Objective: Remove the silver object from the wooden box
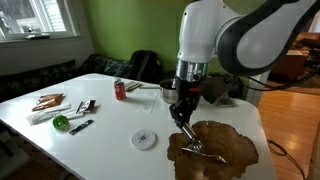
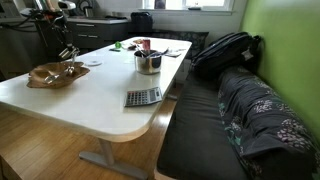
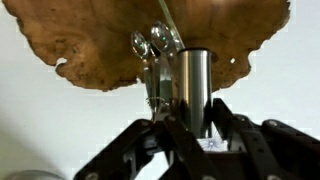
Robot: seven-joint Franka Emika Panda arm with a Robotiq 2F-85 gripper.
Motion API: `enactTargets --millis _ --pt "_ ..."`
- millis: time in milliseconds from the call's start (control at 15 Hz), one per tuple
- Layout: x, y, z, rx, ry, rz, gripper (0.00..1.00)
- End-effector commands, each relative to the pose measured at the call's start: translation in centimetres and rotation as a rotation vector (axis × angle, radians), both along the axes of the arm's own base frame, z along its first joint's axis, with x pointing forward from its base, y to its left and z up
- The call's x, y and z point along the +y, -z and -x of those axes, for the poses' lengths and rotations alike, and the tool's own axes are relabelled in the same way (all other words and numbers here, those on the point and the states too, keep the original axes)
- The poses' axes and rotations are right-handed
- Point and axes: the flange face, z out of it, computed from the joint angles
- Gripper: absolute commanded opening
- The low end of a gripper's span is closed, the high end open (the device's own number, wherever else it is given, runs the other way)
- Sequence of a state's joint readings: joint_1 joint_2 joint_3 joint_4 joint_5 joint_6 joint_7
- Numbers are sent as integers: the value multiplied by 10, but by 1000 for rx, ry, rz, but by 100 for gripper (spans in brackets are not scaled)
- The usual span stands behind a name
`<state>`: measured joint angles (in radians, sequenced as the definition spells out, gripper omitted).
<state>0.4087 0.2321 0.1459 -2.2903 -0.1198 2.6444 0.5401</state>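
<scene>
The wooden box (image 1: 235, 150) is a dark brown wavy-edged tray at the near right of the white table; it also shows in an exterior view (image 2: 55, 75) and in the wrist view (image 3: 90, 40). My gripper (image 1: 183, 118) hangs just above the tray's left edge. In the wrist view my gripper (image 3: 190, 125) is shut on a shiny tube of the silver object (image 3: 192, 85), whose spoon bowls and slim handles lie over the tray beyond it. In an exterior view the silver object (image 1: 197, 143) reaches from my fingers down onto the tray.
A small white disc (image 1: 145, 139) lies left of the tray. A red can (image 1: 120, 90), a steel pot (image 2: 148, 62), a calculator (image 2: 143, 97) and dark-handled tools (image 1: 82, 108) are on the table. A couch with a backpack (image 2: 225, 50) runs along one side.
</scene>
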Motion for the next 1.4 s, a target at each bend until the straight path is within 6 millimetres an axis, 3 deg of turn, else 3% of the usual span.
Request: enactTargets --millis 0,400,1000,1067,1133,1200,1333 --pt "-9 -10 18 20 -5 78 12" --pt "1 43 44 315 -95 255 12" --pt "-23 97 30 379 -38 335 12" --pt "-23 101 29 389 -41 322 33" --pt "-22 102 28 392 -41 319 62" --pt "-21 102 27 395 -42 316 62" --pt "-19 98 29 406 -47 300 76"
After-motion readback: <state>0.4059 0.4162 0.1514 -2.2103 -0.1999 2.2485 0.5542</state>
